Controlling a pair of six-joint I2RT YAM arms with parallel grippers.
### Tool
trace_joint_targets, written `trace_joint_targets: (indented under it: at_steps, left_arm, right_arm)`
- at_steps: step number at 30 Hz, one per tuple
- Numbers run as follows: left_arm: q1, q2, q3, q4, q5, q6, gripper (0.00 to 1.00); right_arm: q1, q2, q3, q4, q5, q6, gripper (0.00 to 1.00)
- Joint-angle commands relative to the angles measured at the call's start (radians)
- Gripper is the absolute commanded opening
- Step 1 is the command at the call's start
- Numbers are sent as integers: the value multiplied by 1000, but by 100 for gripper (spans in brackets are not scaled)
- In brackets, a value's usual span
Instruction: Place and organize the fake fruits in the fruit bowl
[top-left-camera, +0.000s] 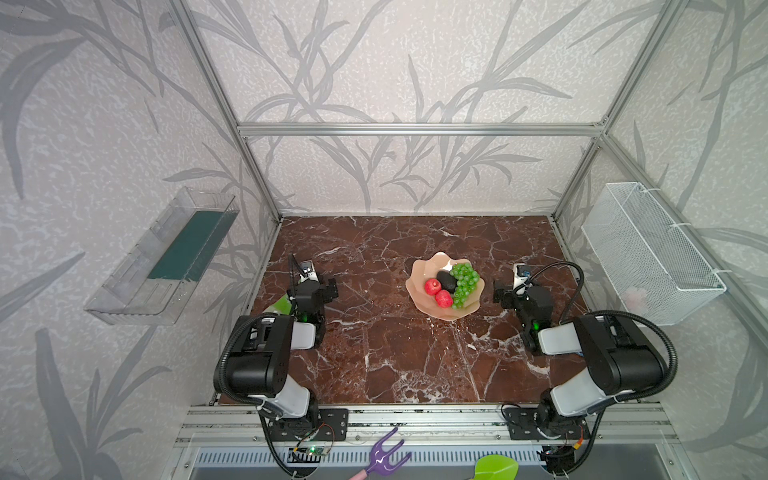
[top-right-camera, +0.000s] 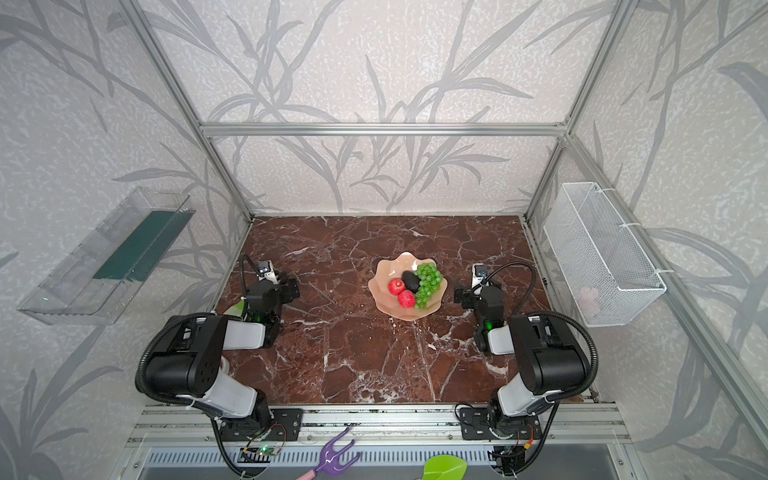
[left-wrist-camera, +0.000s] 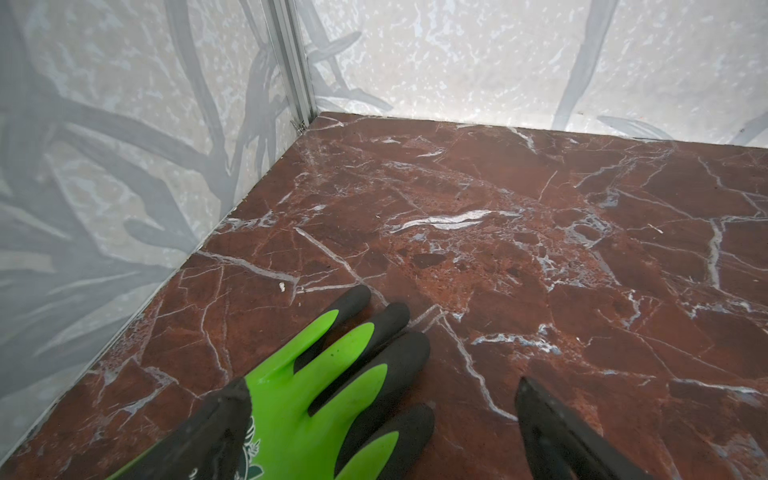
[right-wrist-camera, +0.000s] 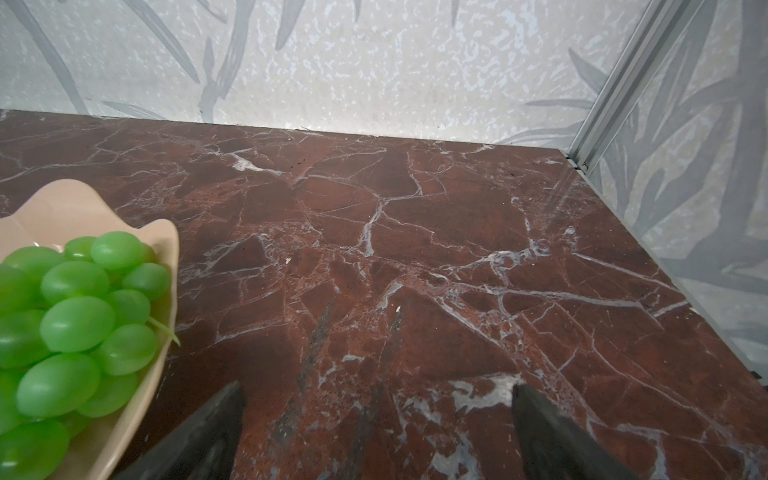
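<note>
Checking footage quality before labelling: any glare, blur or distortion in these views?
In both top views the wide-angle lens splays the frame posts, and there is a small glossy highlight on the fruit bowl. Right wrist view: green grapes crisp, right gripper's fingers soft at the edge. Left wrist view: lime-green glove sharp and evenly lit.
</note>
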Motion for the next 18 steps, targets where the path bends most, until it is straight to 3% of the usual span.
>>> trace_joint_targets:
  at_steps: [1,12,18]
  left_arm:
    - [-4,6,-5,50,-5,19,99]
    - [2,5,0,40,13,15,99]
    - [0,5,-14,66,47,32,99]
  right_arm:
    - [-1,2,24,-5,15,-9,99]
    - [2,4,10,24,23,-8,99]
    - [12,23,-70,196,44,-14,99]
